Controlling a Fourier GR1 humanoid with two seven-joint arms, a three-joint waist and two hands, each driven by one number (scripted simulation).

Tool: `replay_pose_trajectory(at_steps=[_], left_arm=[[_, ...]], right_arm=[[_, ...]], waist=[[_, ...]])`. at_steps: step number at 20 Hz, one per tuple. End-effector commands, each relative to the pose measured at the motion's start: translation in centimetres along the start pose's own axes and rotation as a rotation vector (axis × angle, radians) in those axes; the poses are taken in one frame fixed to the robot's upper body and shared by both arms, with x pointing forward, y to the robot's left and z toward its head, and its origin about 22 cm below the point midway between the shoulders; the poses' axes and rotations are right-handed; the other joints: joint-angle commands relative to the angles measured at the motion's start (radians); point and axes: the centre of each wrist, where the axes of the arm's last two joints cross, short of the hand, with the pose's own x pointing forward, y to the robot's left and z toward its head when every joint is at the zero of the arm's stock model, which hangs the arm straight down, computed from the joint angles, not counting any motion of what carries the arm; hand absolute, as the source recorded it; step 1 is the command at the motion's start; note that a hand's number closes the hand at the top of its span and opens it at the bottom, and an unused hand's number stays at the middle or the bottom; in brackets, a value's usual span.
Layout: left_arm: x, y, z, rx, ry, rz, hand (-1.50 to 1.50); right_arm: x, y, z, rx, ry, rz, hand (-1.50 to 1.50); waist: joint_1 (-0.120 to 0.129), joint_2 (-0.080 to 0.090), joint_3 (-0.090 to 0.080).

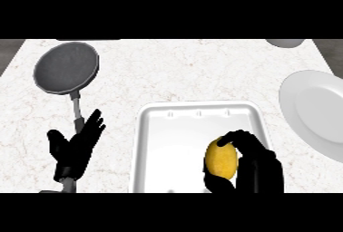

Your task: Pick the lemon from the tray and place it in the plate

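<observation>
Your right hand (258, 163) is curled round the lemon (221, 157), fingers over its top and right side, and the fruit stands on end in the lower right part of the white tray (157, 136); you cannot tell whether it touches the tray's floor. You have the white plate (315, 113) at the right edge of the counter (188, 68), apart from the tray. Your left hand (74, 147) rests open, fingers up, at the left, overlapping the handle of the dark pan (67, 68).
</observation>
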Motion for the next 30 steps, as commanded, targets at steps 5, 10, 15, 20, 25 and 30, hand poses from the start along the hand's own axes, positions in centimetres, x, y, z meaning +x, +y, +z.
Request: replay_pose_trajectory(at_steps=[5,10,15,20,25,30], left_arm=[[-1.0,-1.6,-0.4,0.004,0.04,-0.001,0.0],[-1.0,-1.8,-0.5,-0.013,0.06,0.017,0.0],[-1.8,-0.3,-0.5,0.017,0.057,-0.01,0.0],[-2.0,0.2,-0.3,-0.034,0.053,-0.015,0.0],[-1.0,0.1,0.2,-0.033,0.049,0.004,0.0],[-0.8,-1.9,0.2,-0.031,0.041,0.018,0.0]], right_arm=[[-3.6,-4.1,-2.2,-0.232,0.145,-0.202,1.5],[-8.5,-4.7,-3.7,-0.344,0.178,-0.268,1.5],[-14.8,-6.3,-7.1,-0.408,0.202,-0.15,1.5],[-18.9,-7.7,-12.4,-0.523,0.247,-0.145,1.5],[-23.9,-8.0,-15.5,-0.522,0.255,-0.14,1.5],[-28.4,-8.4,-17.1,-0.5,0.243,-0.139,1.5]], waist=[[0.001,0.009,-0.005],[0.005,0.012,-0.004],[0.005,0.012,-0.004],[0.018,0.014,-0.004],[0.032,0.015,-0.002],[0.028,0.014,-0.003]])
